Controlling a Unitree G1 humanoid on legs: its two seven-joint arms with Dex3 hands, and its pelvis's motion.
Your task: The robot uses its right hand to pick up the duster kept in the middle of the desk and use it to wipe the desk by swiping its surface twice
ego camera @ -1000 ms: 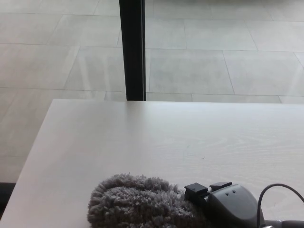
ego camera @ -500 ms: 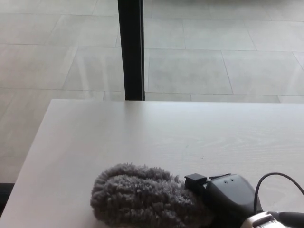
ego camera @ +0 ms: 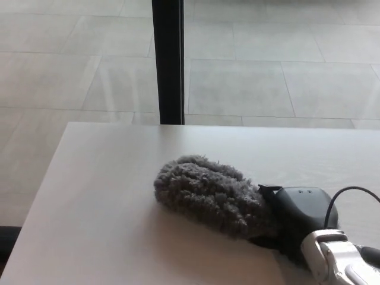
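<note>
Head view, and the change from a moment back is plain: the duster (ego camera: 208,193) has travelled up the desk (ego camera: 107,196) and over toward the robot's right, away from the near edge where it sat half a second ago, and the right hand (ego camera: 300,217) has come along with it. A pale metal wrist section (ego camera: 332,261) now shows at the bottom right corner, where a second ago hardly any of it was in the picture.

The desk is the biggest thing here, a broad pale top with faint grain, its far edge running straight across the middle of the picture. Beyond it lies a floor of large light tiles (ego camera: 249,83), and a dark upright post (ego camera: 168,59) stands just past the desk's far edge.

The duster is a shaggy grey mop head, long and rounded, lying tilted on the desktop near the middle, its fluffy end pointing toward the robot's left and far side. Its near end disappears under the black hand, which is clasped round that end; the handle itself is hidden there. A thin black cable (ego camera: 350,193) loops up from behind the hand. Nothing else lies on the desk around the duster.
</note>
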